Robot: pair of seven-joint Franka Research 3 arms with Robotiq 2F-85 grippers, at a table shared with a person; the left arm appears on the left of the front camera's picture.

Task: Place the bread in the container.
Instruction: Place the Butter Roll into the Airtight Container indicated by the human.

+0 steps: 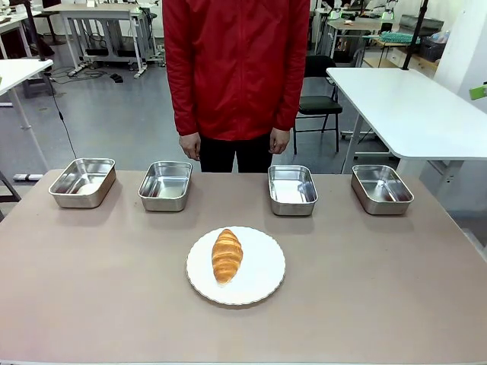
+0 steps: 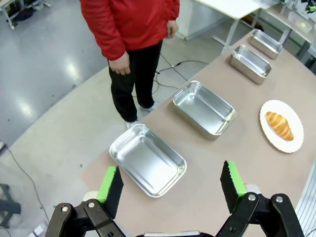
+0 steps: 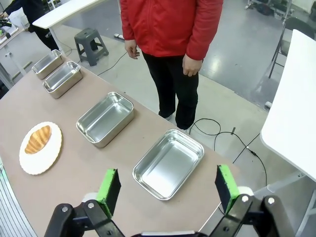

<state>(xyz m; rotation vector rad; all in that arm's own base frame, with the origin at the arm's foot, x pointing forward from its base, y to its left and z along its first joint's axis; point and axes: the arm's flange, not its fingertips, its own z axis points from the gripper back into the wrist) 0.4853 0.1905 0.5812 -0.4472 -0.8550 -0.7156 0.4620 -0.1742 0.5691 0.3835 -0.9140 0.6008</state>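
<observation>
A workshop room with a glossy grey floor [image 1: 114, 114] is seen beyond the work surface. On the far right a white side table [image 1: 403, 106] is placed, with a black chair [image 1: 318, 99] just beside it to the left; more white desks are seen far left, and a dark cable is trailed over the floor. The near ground is taken up by a matt brown table [image 1: 380, 289]. At its far side a person [image 1: 236, 68] in a red jacket is stood, arms hung down.

Along the far edge four steel pans are lined up, apart from each other: the leftmost container [image 1: 80, 199], the second container [image 1: 162, 204], the third container [image 1: 293, 209] and the rightmost container [image 1: 380, 207]. Near the middle a round white plate [image 1: 259, 274] is set, and the bread [image 1: 227, 255] is laid just left of its centre, outside every pan.

The left gripper [image 2: 171, 169] is held above the table's left end, green pads spread wide apart with nothing between them; the right gripper [image 3: 167, 171] is likewise spread and unloaded above the right end.
</observation>
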